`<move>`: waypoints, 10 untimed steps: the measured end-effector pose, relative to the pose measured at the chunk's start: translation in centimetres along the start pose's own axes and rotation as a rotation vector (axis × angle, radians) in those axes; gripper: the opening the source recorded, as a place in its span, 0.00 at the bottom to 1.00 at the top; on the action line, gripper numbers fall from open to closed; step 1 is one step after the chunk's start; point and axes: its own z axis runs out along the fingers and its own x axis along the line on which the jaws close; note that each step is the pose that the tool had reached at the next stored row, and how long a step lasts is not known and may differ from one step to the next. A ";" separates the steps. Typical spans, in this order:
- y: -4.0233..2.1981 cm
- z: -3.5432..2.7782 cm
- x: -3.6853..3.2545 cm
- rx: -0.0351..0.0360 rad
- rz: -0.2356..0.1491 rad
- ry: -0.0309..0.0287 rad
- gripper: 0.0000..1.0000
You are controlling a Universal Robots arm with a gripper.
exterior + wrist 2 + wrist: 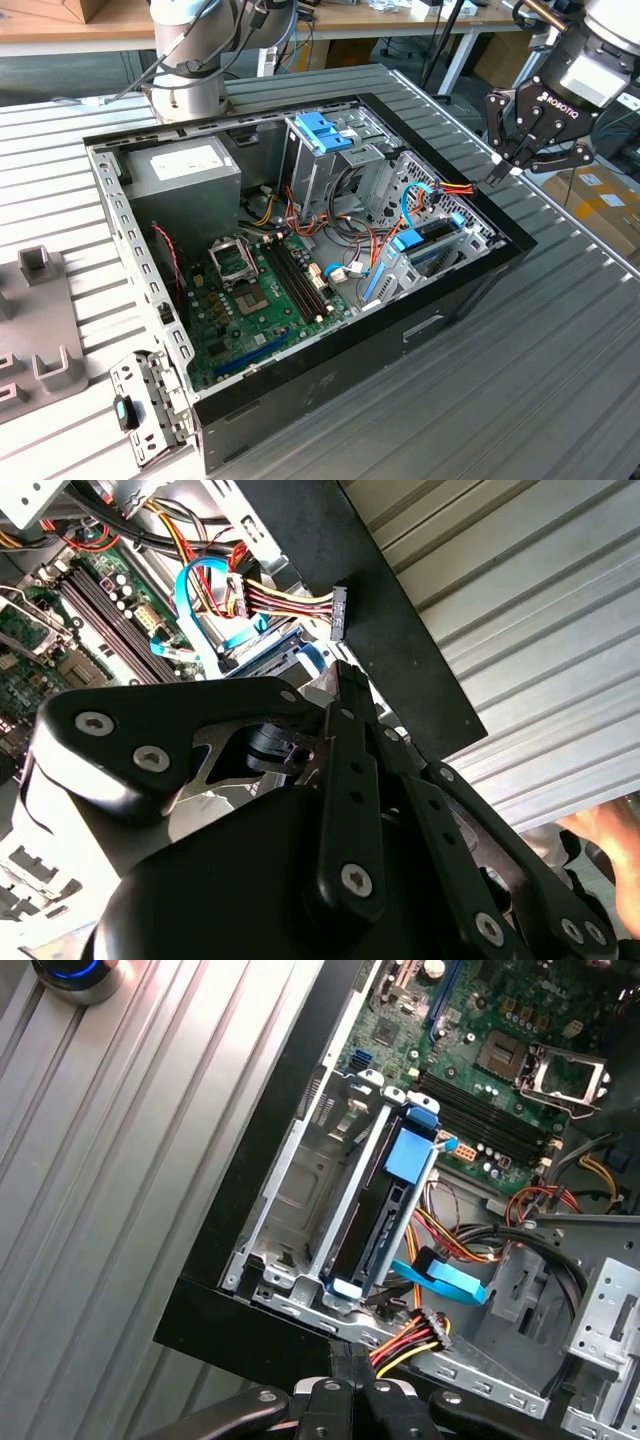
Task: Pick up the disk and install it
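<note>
The disk point(432, 240), a dark drive in a bright blue carrier, stands on edge in the metal drive bay at the corner of the open computer case point(470, 285) on the exterior view's right. In the first wrist view the disk point(372, 1228) sits between the bay's rails, with its blue tab on top. My gripper point(497, 172) hangs above the case's wall on the exterior view's right, just beyond the bay. It is shut with nothing in it, fingertips pressed together in both wrist views point(340, 1392) point(346, 676).
A loose power connector point(415, 1335) with coloured wires and a light-blue cable point(445, 1280) lie beside the bay. A metal cage with a blue handle point(325, 130) stands mid-case, near the motherboard point(255, 290). The arm's base point(190, 80) is behind the case. Grey fixtures point(40, 265) sit on the ribbed table.
</note>
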 end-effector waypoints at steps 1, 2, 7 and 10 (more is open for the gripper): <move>0.00 0.00 0.00 -0.0006 -0.007 0.0001 0.11; 0.00 0.00 0.00 -0.0010 -0.011 0.0003 0.11; 0.00 0.00 0.00 -0.0033 -0.036 0.0010 0.11; 0.00 0.00 0.00 -0.0055 -0.059 0.0017 0.11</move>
